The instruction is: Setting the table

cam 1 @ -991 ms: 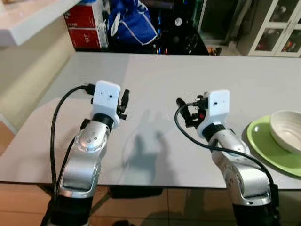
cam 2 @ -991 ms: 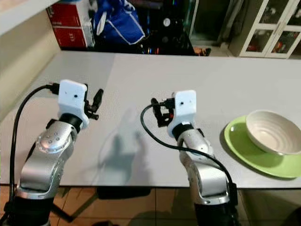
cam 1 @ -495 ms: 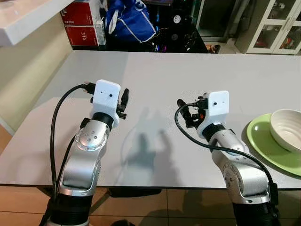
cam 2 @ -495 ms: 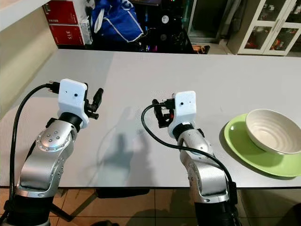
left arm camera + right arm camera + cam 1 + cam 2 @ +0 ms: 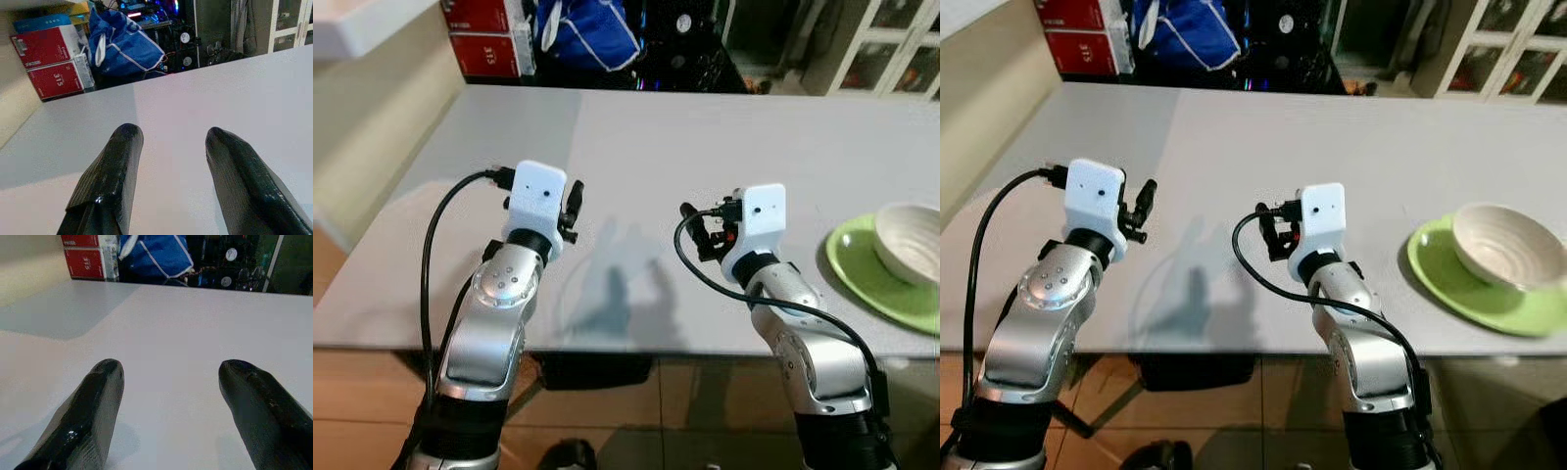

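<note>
Camera nearer; one bowl (image 5: 1498, 244), one plate (image 5: 1449, 289).

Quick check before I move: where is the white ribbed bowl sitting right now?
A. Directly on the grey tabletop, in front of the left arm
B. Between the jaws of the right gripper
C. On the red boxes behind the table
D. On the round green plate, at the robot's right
D: the white ribbed bowl rests on the round green plate at the right of the grey table, and the right gripper has its jaws open with nothing between them.

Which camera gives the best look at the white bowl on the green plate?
The right eye view: the bowl shows whole, resting on the green plate. In the left eye view the frame edge cuts it off. The wrist views look along open fingers at bare table.
</note>
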Controlling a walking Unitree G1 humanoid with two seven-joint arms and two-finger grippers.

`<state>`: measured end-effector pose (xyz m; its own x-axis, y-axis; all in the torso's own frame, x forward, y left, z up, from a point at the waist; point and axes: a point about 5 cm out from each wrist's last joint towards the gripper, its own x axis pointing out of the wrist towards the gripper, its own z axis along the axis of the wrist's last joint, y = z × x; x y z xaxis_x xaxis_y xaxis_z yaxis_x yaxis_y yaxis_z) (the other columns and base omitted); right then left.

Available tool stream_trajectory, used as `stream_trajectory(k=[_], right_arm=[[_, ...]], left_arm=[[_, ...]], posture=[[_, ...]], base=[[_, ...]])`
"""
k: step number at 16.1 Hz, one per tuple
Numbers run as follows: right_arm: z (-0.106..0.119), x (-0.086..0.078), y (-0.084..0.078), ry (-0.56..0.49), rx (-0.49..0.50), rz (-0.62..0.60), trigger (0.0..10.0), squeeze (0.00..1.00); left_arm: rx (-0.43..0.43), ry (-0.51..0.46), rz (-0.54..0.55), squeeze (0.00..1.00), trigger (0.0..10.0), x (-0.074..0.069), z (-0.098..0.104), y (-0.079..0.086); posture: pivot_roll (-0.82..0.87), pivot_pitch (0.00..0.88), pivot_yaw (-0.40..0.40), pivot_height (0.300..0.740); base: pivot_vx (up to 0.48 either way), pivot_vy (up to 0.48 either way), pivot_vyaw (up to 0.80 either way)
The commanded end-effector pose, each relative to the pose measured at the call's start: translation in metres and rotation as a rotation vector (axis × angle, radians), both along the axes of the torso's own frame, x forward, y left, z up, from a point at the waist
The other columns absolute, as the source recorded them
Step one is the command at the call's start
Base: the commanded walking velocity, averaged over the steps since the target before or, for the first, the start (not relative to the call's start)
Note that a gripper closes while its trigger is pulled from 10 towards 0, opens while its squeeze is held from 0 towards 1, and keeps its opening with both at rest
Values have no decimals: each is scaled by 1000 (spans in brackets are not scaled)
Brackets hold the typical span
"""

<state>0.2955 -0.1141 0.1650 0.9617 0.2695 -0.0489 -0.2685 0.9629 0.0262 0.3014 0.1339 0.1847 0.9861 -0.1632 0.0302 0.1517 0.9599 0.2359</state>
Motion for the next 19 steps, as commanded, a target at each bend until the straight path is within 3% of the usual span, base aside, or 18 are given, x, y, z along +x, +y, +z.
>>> stream_trajectory(k=[1, 3, 13, 19], right_arm=[[1, 1, -1, -7, -1, -10, 10000, 0], [3, 5, 4, -15, -7, 13, 10000, 0], [0, 6, 6, -8, -13, 23, 10000, 0], [-3, 4, 5, 7, -13, 26, 10000, 0]], left_arm=[[11, -13, 7, 0, 10000, 1, 2, 0], [24, -32, 25, 0, 10000, 6, 6, 3], [19, -16, 62, 0, 10000, 5, 1, 7], [19, -3, 65, 0, 10000, 3, -1, 7]], posture=[[14, 0, -2, 740], [19, 0, -10, 740], [12, 0, -16, 740], [8, 0, -25, 740]], base=[[-244, 0, 0], [0, 0, 0], [0, 0, 0], [0, 341, 0]])
